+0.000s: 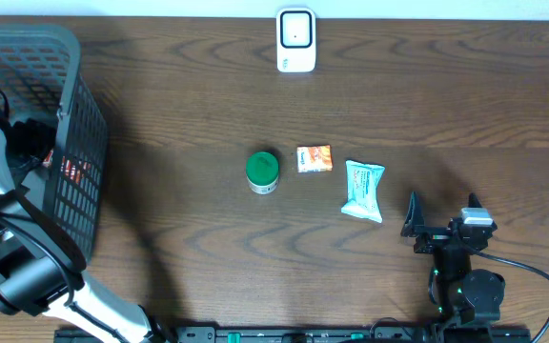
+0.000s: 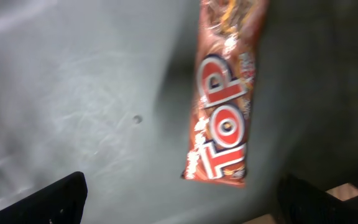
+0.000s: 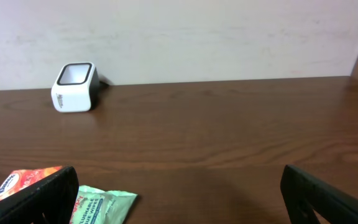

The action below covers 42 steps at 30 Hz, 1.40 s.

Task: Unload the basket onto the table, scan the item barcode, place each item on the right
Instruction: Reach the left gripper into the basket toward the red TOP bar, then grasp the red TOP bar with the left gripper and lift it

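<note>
1. Basket: dark mesh, far left of the table. My left arm reaches down into it.

2. Left gripper: my fingers stand wide apart and hold nothing. It hangs over the grey basket floor.

3. Snack bar: red-orange wrapper, lying flat on the basket floor and apart from both fingers. I judge this the item to scan. Its long axis runs away from me and leans a little, so it crosses the line between my fingers, and closing would pinch its width. Its near end lies just ahead of the gap, a little to the right of the middle. I would need to shift that way before going down.

4. Jar: green lid, upright at mid-table, touching nothing.

5. Scanner: white, at the far edge, well apart from the basket.

6. Orange packet: small, just beside the jar.

7. Pale packet: blue-green, near the orange one.

8. Right gripper: fingers wide apart and empty, raised at the near right, facing the scanner. It is the nearer arm to the loose table items. My left is the only one at the snack bar.
</note>
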### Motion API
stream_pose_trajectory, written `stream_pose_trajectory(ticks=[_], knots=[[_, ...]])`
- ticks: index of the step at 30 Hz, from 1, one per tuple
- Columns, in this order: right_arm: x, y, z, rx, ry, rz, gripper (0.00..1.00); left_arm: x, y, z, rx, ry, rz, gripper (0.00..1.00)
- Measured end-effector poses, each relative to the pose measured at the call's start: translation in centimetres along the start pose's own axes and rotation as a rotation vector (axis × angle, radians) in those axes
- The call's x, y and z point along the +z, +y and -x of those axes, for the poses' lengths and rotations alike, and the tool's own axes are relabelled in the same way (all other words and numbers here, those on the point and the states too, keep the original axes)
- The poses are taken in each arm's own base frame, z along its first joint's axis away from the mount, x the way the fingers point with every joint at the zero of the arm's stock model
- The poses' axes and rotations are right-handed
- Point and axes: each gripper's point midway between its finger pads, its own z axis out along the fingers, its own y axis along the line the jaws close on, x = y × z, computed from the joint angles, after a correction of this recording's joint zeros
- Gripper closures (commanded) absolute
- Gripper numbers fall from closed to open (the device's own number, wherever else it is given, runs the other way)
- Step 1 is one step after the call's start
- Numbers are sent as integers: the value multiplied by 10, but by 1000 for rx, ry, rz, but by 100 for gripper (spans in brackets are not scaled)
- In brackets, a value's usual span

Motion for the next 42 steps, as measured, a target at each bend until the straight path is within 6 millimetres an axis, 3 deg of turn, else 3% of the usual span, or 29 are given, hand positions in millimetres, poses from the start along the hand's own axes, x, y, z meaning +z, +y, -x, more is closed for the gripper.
stream_pose_trajectory(ticks=[8,14,25,29,32,36,42], knots=[[0,0,0,0,0,0,1,1,-31,5,27,-65,-51,2],[0,0,0,0,0,0,1,10,-32,9,-5,-78,-31,2],[0,0,0,0,0,0,1,71,-26,1,-11,1,46,2],[0,0,0,0,0,0,1,74,-27,2,-11,-3,44,2],[0,0,0,0,0,0,1,75,-27,2,-8,0,47,42],[0,0,0,0,0,0,1,74,-25,0,-12,10,53,50],[0,0,0,0,0,0,1,72,-19,-10,10,53,82,80]])
